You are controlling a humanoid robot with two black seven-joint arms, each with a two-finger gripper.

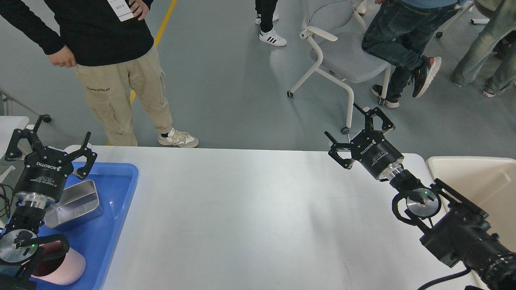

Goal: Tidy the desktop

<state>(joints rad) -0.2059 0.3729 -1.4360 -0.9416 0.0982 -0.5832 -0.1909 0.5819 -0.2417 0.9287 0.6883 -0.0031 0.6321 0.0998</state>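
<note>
The desktop (250, 209) is filling the middle of the head view, stretching from the blue tray (117, 225) on the robot's left to the cream-coloured bin (479, 181) at its right edge. Its white surface is showing nothing loose on it anywhere in view; only reflections and faint marks are lying across it. Judging from that, the tidying is looking essentially finished, with no item left in sight to clear.

Inside the tray, a shallow metal container (74, 203) is sitting open side up, and a pink cup-like object (60, 266) is lying near the tray's close end, partly hidden by the arm. What the bin is holding cannot be told, since only its rim and part of an inner wall are showing.

The left gripper (50, 147) is hanging over the far end of the tray, its fingers spread wide and gripping nothing. The right gripper (356, 135) is reaching over the table's far right edge, its fingers likewise parted wide and empty.

Beyond the table, a person in khaki trousers (121, 92) is standing close to the far edge, and a grey chair (342, 52) is standing on the floor.
</note>
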